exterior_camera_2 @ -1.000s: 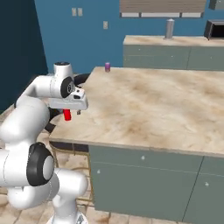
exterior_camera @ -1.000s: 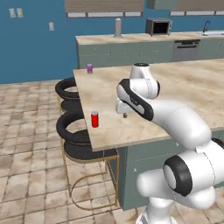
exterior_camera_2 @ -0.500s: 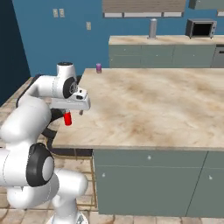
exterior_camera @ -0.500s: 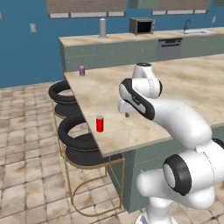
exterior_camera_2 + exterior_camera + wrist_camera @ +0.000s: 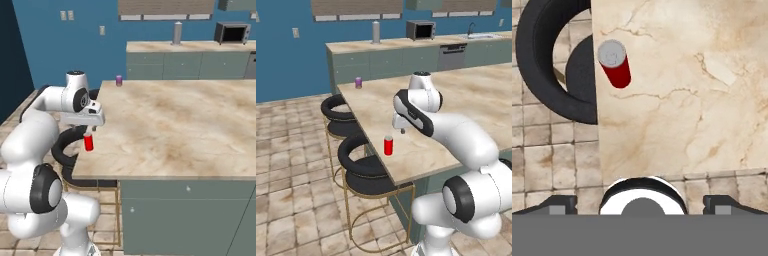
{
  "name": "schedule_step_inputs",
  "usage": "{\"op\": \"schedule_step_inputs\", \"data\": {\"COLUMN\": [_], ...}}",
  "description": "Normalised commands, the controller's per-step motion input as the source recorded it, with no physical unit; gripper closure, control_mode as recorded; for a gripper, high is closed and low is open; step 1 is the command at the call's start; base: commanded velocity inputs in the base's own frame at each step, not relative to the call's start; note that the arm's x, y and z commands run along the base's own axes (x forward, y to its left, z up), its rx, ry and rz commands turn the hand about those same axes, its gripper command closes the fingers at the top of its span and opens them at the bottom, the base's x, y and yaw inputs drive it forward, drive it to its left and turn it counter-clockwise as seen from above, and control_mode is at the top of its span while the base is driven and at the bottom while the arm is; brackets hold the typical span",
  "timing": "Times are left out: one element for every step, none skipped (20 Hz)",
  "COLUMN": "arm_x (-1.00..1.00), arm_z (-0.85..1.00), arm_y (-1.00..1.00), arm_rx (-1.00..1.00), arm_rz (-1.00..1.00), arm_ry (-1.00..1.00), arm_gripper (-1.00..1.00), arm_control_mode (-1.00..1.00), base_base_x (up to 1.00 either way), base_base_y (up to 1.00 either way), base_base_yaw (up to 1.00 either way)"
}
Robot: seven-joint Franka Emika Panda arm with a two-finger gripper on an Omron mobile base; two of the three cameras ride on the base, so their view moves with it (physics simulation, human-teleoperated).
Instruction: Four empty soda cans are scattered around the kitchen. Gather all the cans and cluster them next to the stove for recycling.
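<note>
Item: can-gathering, early stage — nothing collected, gripper empty above the first can.

Red soda can (image 5: 388, 145): upright on the table (image 5: 471, 95), close to the edge nearest the black stools (image 5: 363, 167); untouched. Gripper (image 5: 399, 127): jaws spread wide, holding nothing, hanging above the table just beside the red can, which the hand view places up and to the left of its line. Purple-pink soda can (image 5: 358, 82): upright at the far corner of the same table, well apart from the red one. Remaining two cans and the stove: not located here (the back counter carries a tall grey cylinder (image 5: 375, 32) and a microwave (image 5: 421, 30)). Judged status: no can yet beside the stove; all four pickups and carries left to do, the red can being the likely first.
</note>
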Motion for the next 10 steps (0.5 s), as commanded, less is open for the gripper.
{"op": "schedule_step_inputs", "data": {"arm_x": [0.0,0.0,0.0,0.0,0.0,0.0,0.0,0.0,0.0,0.0], "arm_z": [0.0,0.0,0.0,0.0,0.0,0.0,0.0,0.0,0.0,0.0], "arm_y": [0.0,0.0,0.0,0.0,0.0,0.0,0.0,0.0,0.0,0.0], "arm_rx": [0.0,0.0,0.0,0.0,0.0,0.0,0.0,0.0,0.0,0.0], "arm_rz": [0.0,0.0,0.0,0.0,0.0,0.0,0.0,0.0,0.0,0.0], "arm_ry": [0.0,0.0,0.0,0.0,0.0,0.0,0.0,0.0,0.0,0.0], "arm_gripper": [-1.0,-1.0,-1.0,-1.0,-1.0,-1.0,-1.0,-1.0,-1.0,-1.0], "arm_control_mode": [1.0,1.0,1.0,1.0,1.0,1.0,1.0,1.0,1.0,1.0], "base_base_x": [0.33,0.22,0.17,0.19,0.24,0.22,0.21,0.21,0.25,0.27], "base_base_y": [0.0,0.0,0.0,0.0,0.0,0.0,0.0,0.0,0.0,0.0], "base_base_yaw": [0.09,0.13,0.16,0.18,0.18,0.18,0.17,0.14,0.12,0.09]}}
